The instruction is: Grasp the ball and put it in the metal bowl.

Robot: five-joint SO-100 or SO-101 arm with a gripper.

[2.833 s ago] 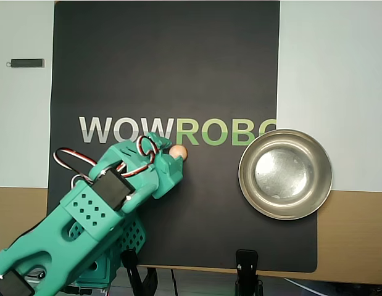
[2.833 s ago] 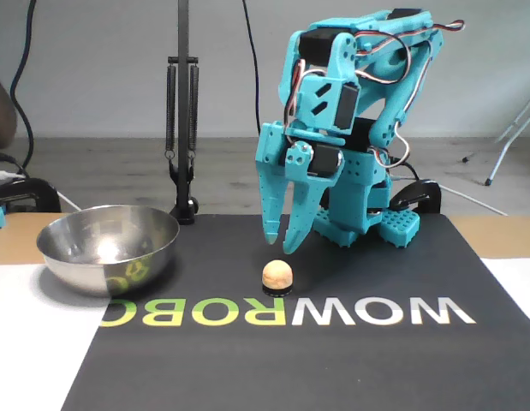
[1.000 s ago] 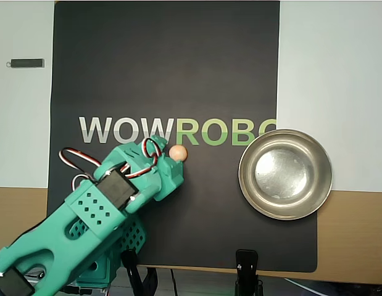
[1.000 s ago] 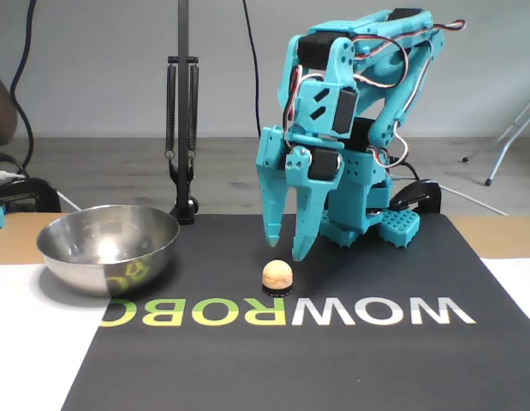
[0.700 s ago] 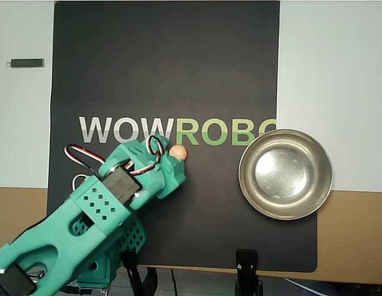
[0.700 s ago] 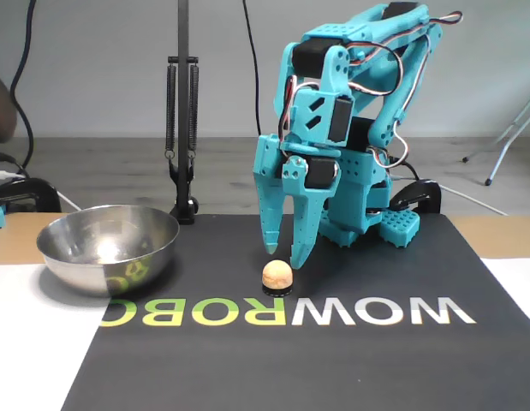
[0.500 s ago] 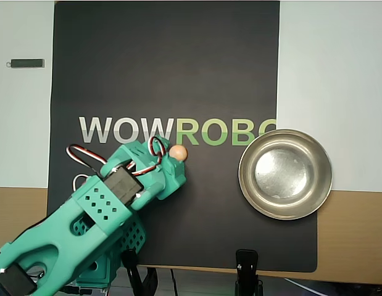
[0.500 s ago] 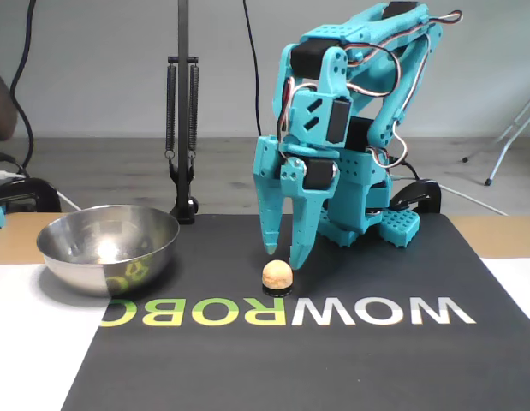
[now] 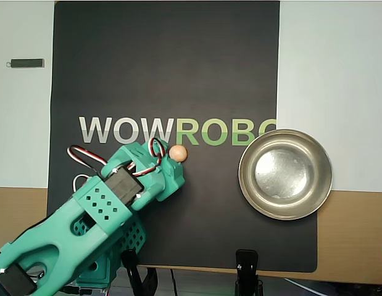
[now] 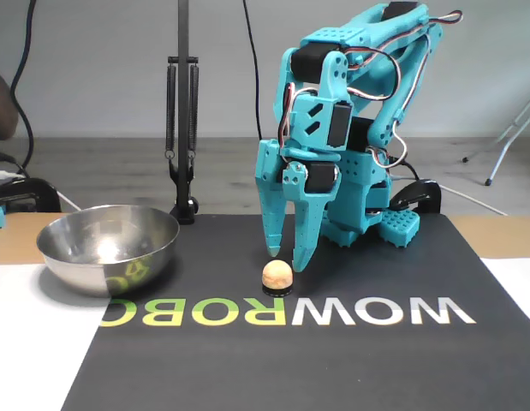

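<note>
The ball (image 10: 277,275) is a small peach-tan sphere resting on the black mat, just by the "WOWROBO" lettering; the overhead view shows the ball (image 9: 178,153) at the arm's tip. My teal gripper (image 10: 286,258) hangs just behind and above it, pointing down, its two fingers a little apart with nothing between them. In the overhead view the gripper's fingers are hidden under the wrist. The metal bowl (image 10: 59,248) stands empty at the left of the fixed view; in the overhead view the metal bowl (image 9: 247,185) lies right of the ball.
The black mat (image 9: 166,74) covers the middle of the white and wood table. A black clamp stand (image 10: 182,128) rises behind the bowl. A small dark bar (image 9: 27,63) lies at the far left in the overhead view. A black clamp (image 9: 247,271) sits at the mat's near edge.
The gripper has come lower and slightly forward towards the ball, and its fingers stand wider apart. Ball and bowl have not moved.
</note>
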